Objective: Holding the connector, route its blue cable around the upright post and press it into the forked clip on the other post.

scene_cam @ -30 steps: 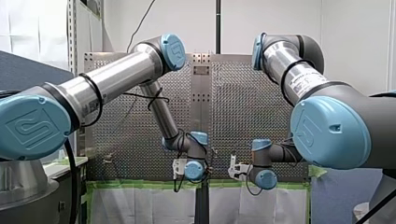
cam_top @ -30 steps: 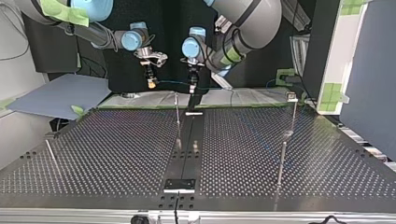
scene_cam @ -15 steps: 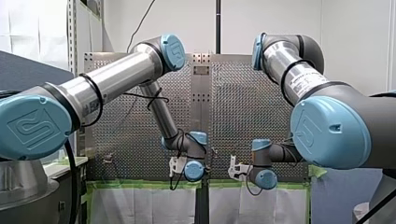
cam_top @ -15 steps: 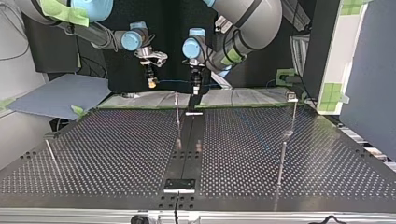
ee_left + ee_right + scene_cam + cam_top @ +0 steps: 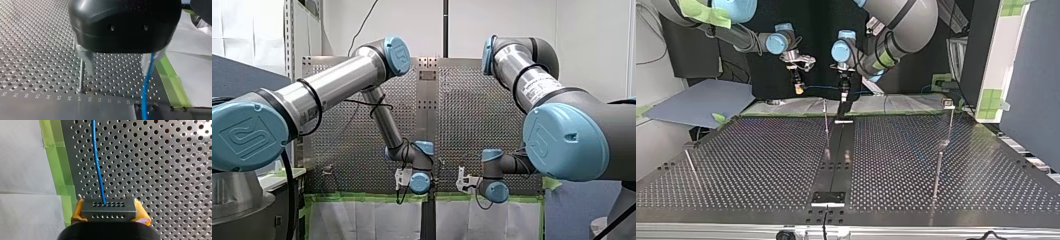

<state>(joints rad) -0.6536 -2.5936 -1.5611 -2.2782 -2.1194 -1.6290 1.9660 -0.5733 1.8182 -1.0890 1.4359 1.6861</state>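
My right gripper (image 5: 110, 212) is shut on the dark grey connector (image 5: 108, 208), with yellow pads on both its sides. The blue cable (image 5: 98, 167) leaves the connector ahead of the gripper. In the top view the cable (image 5: 821, 88) runs level from my right gripper (image 5: 798, 91) to my left gripper (image 5: 843, 95). My left gripper (image 5: 117, 67) stands open over the table, the cable (image 5: 147, 85) close along one finger. A thin upright post (image 5: 826, 122) stands just in front of both grippers. A second post (image 5: 949, 122) with a small head stands at the top view's right.
Green tape (image 5: 63, 187) and white sheeting (image 5: 896, 104) border the perforated table (image 5: 761, 160) on the arms' side. More thin posts (image 5: 937, 172) (image 5: 690, 162) stand nearer the top view's camera. A grey board (image 5: 701, 102) lies at the top view's left.
My left gripper has shifted slightly beside the cable. My right arm has stayed still with the connector.
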